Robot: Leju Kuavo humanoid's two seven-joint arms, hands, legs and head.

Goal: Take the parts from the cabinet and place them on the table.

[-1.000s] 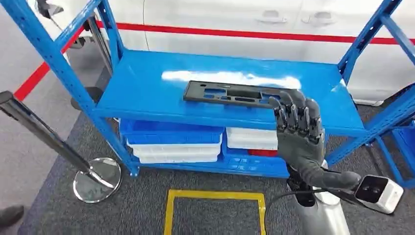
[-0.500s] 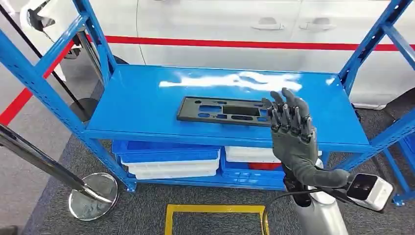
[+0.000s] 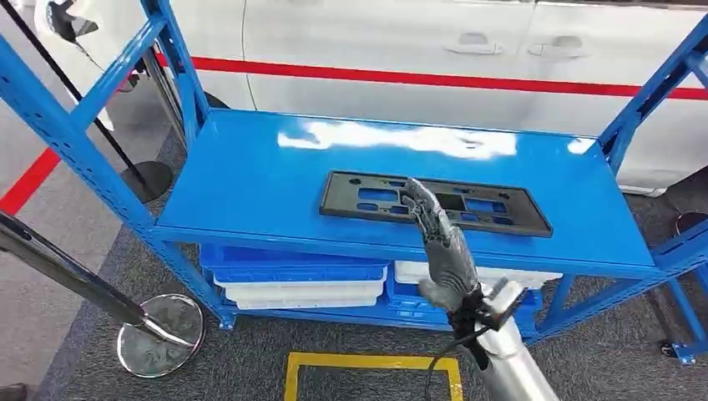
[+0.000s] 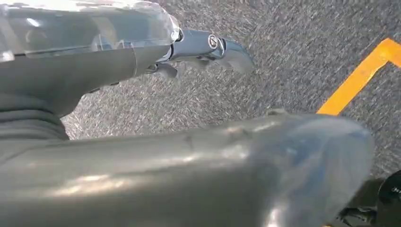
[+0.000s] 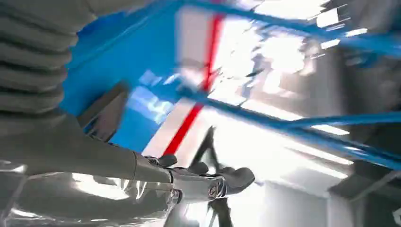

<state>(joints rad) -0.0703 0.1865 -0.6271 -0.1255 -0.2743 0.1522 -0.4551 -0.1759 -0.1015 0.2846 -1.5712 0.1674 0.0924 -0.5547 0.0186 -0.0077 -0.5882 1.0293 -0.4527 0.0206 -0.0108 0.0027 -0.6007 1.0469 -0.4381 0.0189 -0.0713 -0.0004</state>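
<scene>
Your blue cabinet shelf [image 3: 250, 180] carries the flat black part [image 3: 359, 196] directly beneath the right hand [image 3: 438, 242], whose fingers are extended, holding nothing. It looks stiff, light and thin; grip its long near edge or a cutout.

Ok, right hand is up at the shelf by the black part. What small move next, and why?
Probably ease the right hand forward and down over the near edge of the black part. The part lies flat on the blue shelf, ungripped, and the hand reaches over the shelf's front edge with fingers extended, holding nothing.
</scene>
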